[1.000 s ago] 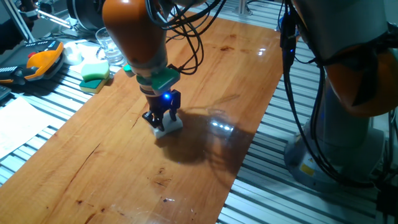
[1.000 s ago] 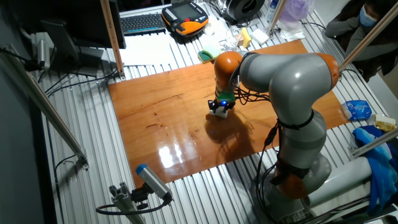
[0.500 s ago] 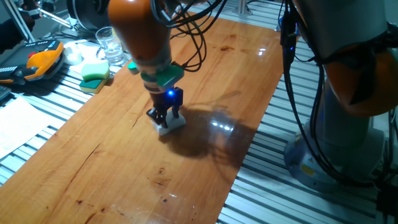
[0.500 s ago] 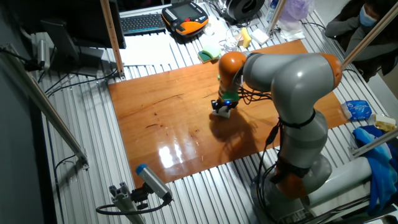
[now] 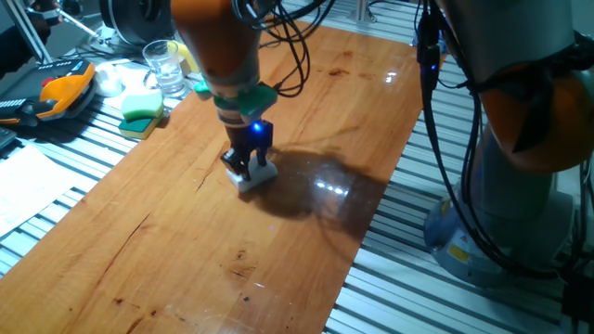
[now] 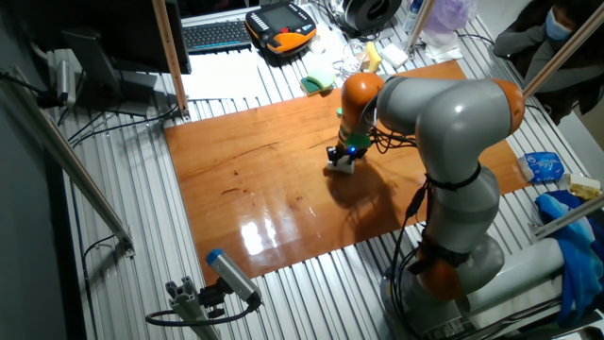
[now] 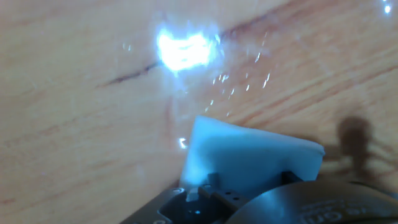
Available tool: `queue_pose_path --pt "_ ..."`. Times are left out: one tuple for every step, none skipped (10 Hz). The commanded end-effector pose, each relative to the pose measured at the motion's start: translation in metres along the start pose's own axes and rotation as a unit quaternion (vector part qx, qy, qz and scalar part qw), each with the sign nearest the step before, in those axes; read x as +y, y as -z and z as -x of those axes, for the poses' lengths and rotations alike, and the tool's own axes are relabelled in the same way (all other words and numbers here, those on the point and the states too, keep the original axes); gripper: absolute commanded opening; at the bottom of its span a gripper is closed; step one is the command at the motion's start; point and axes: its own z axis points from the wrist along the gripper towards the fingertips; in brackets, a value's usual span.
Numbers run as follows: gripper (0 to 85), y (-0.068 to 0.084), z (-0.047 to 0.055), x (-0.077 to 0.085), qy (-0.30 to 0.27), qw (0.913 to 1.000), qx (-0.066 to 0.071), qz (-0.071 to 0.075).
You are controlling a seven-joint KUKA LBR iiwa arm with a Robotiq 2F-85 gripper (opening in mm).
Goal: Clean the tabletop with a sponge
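Observation:
The white sponge (image 5: pixel 254 176) is pressed flat on the reddish-brown wooden tabletop (image 5: pixel 139 241), near the middle of the board. My gripper (image 5: pixel 249 165) stands straight over it, shut on the sponge, with a blue light on the hand. In the other fixed view the gripper (image 6: pixel 343 159) holds the sponge (image 6: pixel 342 167) on the tabletop (image 6: pixel 245 189). In the hand view the sponge (image 7: pixel 249 158) fills the lower middle, resting on the glossy wood (image 7: pixel 74 93) under a bright glare.
A green-topped yellow sponge (image 5: pixel 141 111), a clear glass (image 5: pixel 165 70) and an orange hand-held controller (image 5: pixel 58 88) lie on the ribbed grey metal surface (image 5: pixel 65 158) beside the board. The grey robot base (image 5: pixel 501 213) stands at the right.
The gripper has slid the sponge along the tabletop towards the far end of the board, staying pressed down and shut on it.

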Motion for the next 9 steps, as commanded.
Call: queue_pose_path --pt "51.0 0.001 0.006 -0.001 -0.001 1.0 -0.004 0.005" --pt "51.0 0.001 0.012 -0.002 -0.005 0.9999 -0.009 0.006" --pt "51.0 0.001 0.016 0.0 -0.012 0.9998 -0.015 0.011" --pt "51.0 0.0 0.018 0.003 -0.014 0.9996 -0.022 0.006" --pt "51.0 -0.001 0.021 0.006 -0.015 0.9995 -0.026 0.002" --pt "51.0 -0.001 0.024 0.008 -0.015 0.9995 -0.029 0.002" --pt "51.0 0.0 0.028 0.01 -0.018 0.9994 -0.03 0.003" --pt "51.0 0.002 0.033 0.012 -0.022 0.9993 -0.03 0.004" --pt "51.0 0.003 0.037 0.014 -0.028 0.9991 -0.033 0.004"
